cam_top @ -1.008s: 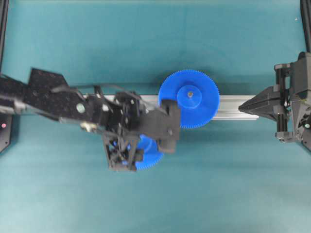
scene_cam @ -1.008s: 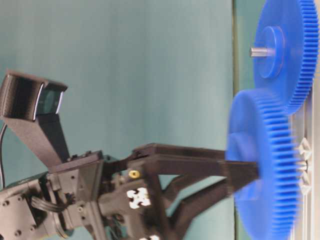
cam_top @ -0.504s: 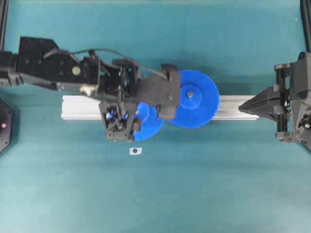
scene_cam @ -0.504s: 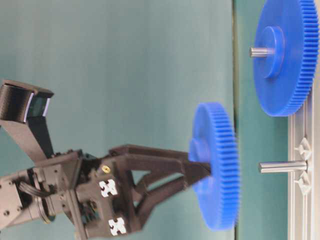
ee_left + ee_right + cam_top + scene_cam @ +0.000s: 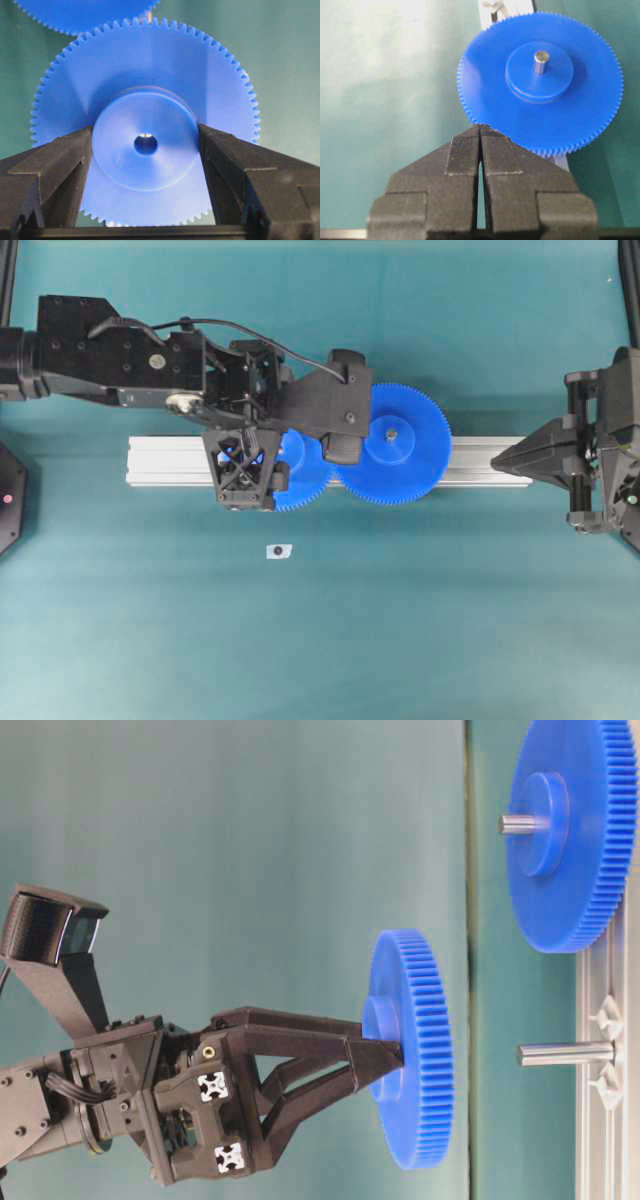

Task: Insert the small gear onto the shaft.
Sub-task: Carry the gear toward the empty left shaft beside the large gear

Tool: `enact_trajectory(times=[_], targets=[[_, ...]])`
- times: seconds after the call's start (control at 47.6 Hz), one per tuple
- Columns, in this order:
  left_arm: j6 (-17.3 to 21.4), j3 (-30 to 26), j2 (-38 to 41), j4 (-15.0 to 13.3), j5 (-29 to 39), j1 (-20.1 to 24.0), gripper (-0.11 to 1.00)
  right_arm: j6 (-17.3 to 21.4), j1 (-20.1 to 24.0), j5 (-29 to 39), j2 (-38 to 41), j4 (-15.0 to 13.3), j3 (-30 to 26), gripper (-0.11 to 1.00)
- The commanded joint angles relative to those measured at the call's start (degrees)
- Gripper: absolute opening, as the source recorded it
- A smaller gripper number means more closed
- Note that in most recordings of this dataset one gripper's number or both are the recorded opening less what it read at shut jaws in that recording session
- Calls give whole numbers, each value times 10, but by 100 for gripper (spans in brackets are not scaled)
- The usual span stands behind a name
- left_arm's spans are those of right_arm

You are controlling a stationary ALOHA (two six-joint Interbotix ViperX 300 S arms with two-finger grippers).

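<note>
From overhead we see only a crescent of the small blue plastic gear with fine teeth point(image 5: 300, 475); the black left gripper point(image 5: 285, 455) and its arm cover the rest, and the thin silvery shaft is hidden beneath them in that view. The long ribbed aluminium rail point(image 5: 165, 460) is likewise covered through its middle. A tiny pale piece with a dark centre point(image 5: 279, 551) lies on the teal table point(image 5: 400, 640) below the rail; we cannot make out what it is.

The left wrist view shows the grip plainly: the two black fingers point(image 5: 60, 160) press on either side of the gear's raised round hub, the dark centre hole between them and something bright just showing through it. So the left gripper is clamped on the small gear, holding it by the hub.

Only the table-level view shows the shaft point(image 5: 565, 1053), standing out from the rail, and a clear gap between its free end and the gear's toothed face; the hub sits close to its line. The larger blue gear point(image 5: 570, 830) sits apart on its own grey pin.

The right wrist view shows the right gripper point(image 5: 480, 145) with fingers pressed together, empty, just short of the larger gear's rim.
</note>
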Motion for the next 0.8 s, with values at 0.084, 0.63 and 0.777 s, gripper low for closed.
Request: enact_trajectory(times=[0.084, 0.63, 0.777], targets=[[2, -13, -21, 2, -4, 4, 69, 5, 0, -5, 2, 1, -5, 2], [3, -7, -8, 2, -15, 14, 69, 5, -1, -5, 2, 1, -3, 2], [3, -7, -10, 2, -16, 18, 69, 5, -1, -4, 1, 1, -2, 2]])
